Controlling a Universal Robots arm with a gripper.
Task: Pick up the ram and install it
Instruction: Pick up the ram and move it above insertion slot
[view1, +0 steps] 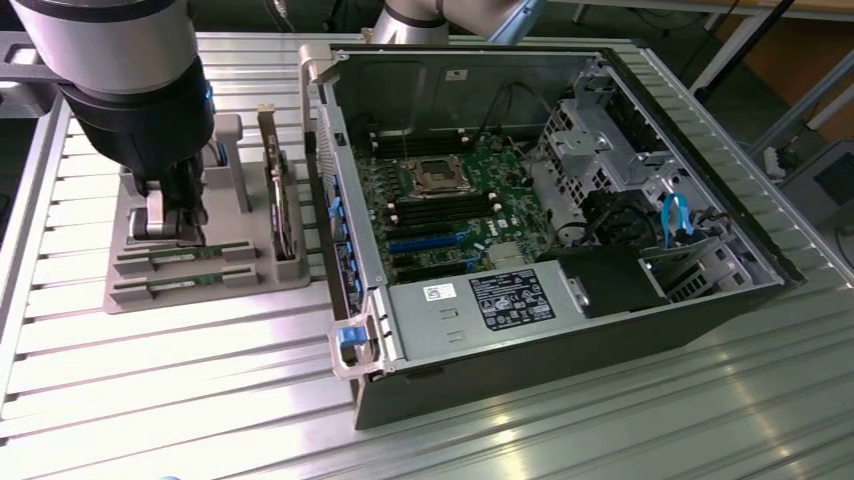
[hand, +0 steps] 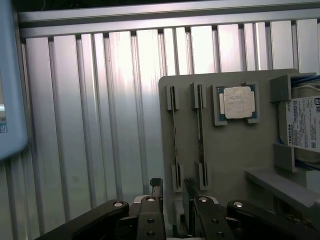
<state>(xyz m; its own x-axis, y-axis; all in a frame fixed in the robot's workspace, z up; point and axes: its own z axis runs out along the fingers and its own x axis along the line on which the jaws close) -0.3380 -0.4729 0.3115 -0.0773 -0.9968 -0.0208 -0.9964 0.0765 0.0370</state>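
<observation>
Counted from the exterior view's left: one arm (view1: 120, 60) carrying one end effector (view1: 174, 232), spread open and gripping nothing, poised low over one grey holder (view1: 134, 292) on the ribbed metal surface (view1: 160, 400). Counted in that holder, right at the end effector: two ram sticks, each set on its thin edge in its own pair of slotted posts, parallel, side by side, not touching each other. Marked from the wrist as first ram stick (hand: 174, 140) and second ram stick (hand: 200, 135). Laid with long axes flat along the holder, pointing straight away from the fingertips (hand: 150, 210) toward the holder's far edge; in the exterior view, running across from that view's left to its right. Lined up with the gap between the fingers: the near end of the first ram stick, not clamped. Placed one slot over from that gap: the second ram stick. Found just beside the far end of the second ram stick, on the side away from the first: one square silver CPU chip (hand: 237, 102) in a framed seat. Found farther out from the end effector on that same side: one hard drive (hand: 304, 122) with a white label, wedged between grey blocks. Set well apart from the end effector, toward the exterior view's right: one open computer case (view1: 561, 335) with one green motherboard (view1: 461, 205) inside.
</observation>
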